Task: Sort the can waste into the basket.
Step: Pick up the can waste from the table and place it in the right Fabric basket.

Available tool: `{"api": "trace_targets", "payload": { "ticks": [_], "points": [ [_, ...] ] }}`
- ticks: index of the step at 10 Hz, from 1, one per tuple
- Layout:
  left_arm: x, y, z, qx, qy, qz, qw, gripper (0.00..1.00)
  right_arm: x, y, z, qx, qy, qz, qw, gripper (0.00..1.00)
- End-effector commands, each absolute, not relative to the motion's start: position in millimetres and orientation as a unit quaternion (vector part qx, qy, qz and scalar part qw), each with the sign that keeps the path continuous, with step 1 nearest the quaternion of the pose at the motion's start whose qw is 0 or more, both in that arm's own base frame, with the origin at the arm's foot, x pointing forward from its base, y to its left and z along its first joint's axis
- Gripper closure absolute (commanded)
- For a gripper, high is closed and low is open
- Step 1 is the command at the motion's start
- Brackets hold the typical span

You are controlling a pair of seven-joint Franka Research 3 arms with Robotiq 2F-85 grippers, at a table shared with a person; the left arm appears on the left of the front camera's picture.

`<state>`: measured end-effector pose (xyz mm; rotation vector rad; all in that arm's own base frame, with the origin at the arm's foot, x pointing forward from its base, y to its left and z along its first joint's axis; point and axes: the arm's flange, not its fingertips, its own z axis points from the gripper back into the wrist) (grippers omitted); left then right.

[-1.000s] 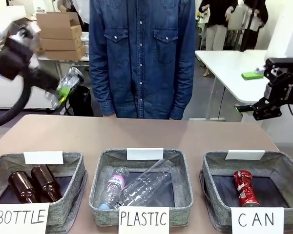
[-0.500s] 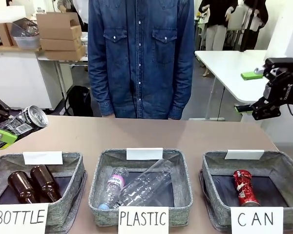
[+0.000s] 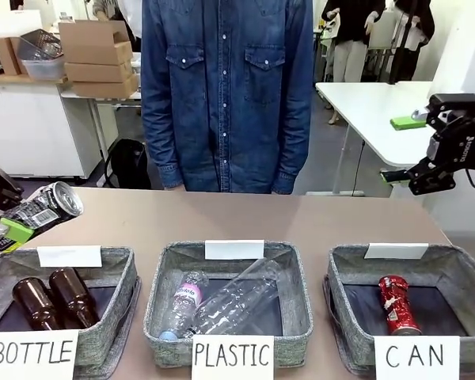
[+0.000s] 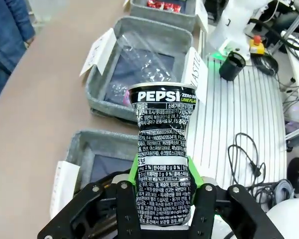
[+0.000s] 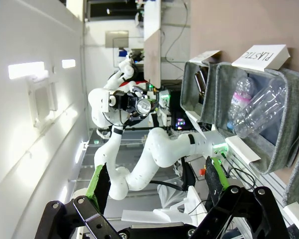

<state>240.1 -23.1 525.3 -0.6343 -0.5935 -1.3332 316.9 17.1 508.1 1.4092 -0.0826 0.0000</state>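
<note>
Black and printed with white lettering, the dark can (image 3: 46,207) lies tilted in the left gripper (image 3: 8,226) above the table's left edge, just over the far rim of the basket signed "BOTTLE" (image 3: 111,305), its silver end turned toward the middle of the table. In the left wrist view the green pads (image 4: 135,167) pinch this can (image 4: 162,154) at a dented waist, so the fingers are pressed in on it from both sides.

The red can (image 3: 397,305) lies on the dark bottom of the basket signed "CAN" (image 3: 451,273), which sits at the table's near right corner. The middle basket, signed "PLASTIC" (image 3: 297,301), holds clear plastic bottles (image 3: 229,305); two brown glass bottles (image 3: 55,299) lie in the left one.

The right gripper (image 3: 408,180) hangs in the air beyond the table's right edge, well apart from the baskets; in its own wrist view the two fingers (image 5: 213,179) stand spread wide with nothing between them.

A person in a denim shirt (image 3: 226,87) stands at the table's far edge, behind the middle basket.
</note>
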Motion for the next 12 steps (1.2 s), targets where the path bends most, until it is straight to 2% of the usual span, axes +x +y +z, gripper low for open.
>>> {"api": "trace_targets", "payload": {
  "ticks": [1, 2, 3, 4, 5, 8, 9, 10, 12],
  "points": [
    [238, -24, 529, -0.289, -0.266, -0.594, 0.702, 1.0, 317, 17, 508, 0.648, -0.038, 0.0, 0.761, 0.0],
    [240, -23, 525, -0.285, -0.266, -0.598, 0.7, 0.62, 307, 16, 514, 0.629, -0.023, 0.02, 0.777, 0.0],
    [248, -83, 550, -0.291, -0.289, -0.615, 0.674, 0.62, 299, -4, 519, 0.635, 0.001, 0.025, 0.772, 0.0],
    [249, -168, 580, -0.252, -0.296, -0.698, 0.602, 0.62, 284, -45, 523, 0.583, 0.012, -0.013, 0.812, 0.0],
    [257, -236, 597, -0.204, -0.274, -0.736, 0.585, 0.62, 264, -87, 526, 0.563, 0.015, -0.018, 0.826, 0.0],
    [312, -384, 618, -0.232, -0.265, -0.79, 0.502, 0.62, 164, -183, 521, 0.512, -0.024, -0.036, 0.858, 0.0],
    [331, -434, 611, -0.264, -0.264, -0.805, 0.461, 0.62, 140, -177, 522, 0.542, -0.054, 0.003, 0.838, 0.0],
    [351, -483, 596, -0.269, -0.257, -0.813, 0.448, 0.62, 182, -167, 519, 0.522, -0.006, -0.06, 0.851, 0.0],
    [363, -562, 563, -0.301, -0.213, -0.817, 0.444, 0.62, 182, -167, 519, 0.522, -0.006, -0.06, 0.851, 0.0]
  ]
}}
